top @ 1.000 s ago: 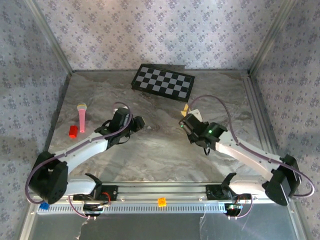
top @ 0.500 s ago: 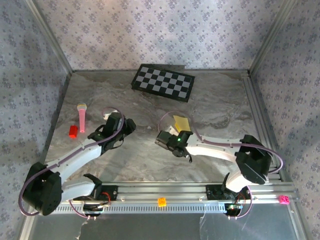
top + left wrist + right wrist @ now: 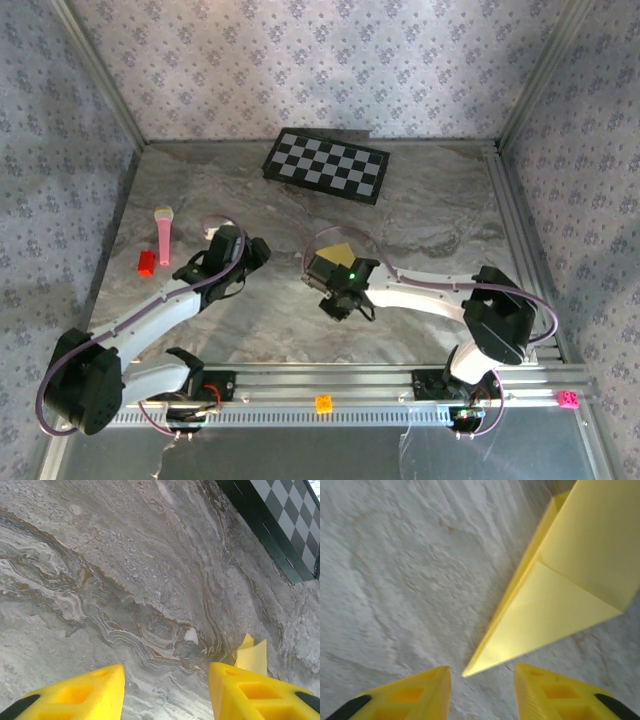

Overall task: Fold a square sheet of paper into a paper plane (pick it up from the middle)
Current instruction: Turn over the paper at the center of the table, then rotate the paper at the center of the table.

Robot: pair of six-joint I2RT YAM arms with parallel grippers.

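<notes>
The square sheet of paper [image 3: 570, 580] is yellow and folded into a pointed, layered wedge. It lies on the marble table with its sharp tip toward the gap of my right gripper [image 3: 481, 672]. That gripper is open, and the tip sits just ahead of its yellow fingers [image 3: 547, 690] without touching them. From above, the paper [image 3: 339, 252] shows just beyond the right gripper [image 3: 325, 268] near the table's middle. My left gripper [image 3: 165, 672] is open over bare marble, empty, with a corner of the paper [image 3: 252, 652] behind its right finger. From above, the left gripper [image 3: 255, 250] is left of the paper.
A black-and-white checkerboard [image 3: 326, 166] lies at the back of the table and shows in the left wrist view's corner [image 3: 285, 525]. A pink stick [image 3: 163, 232] and a red block [image 3: 147, 262] sit at the left. A small orange block [image 3: 324, 403] rests on the front rail.
My right arm swung left carrying the paper from the right side to the table's middle, then its jaws opened and let it go. My left gripper drew back slightly to the left.
</notes>
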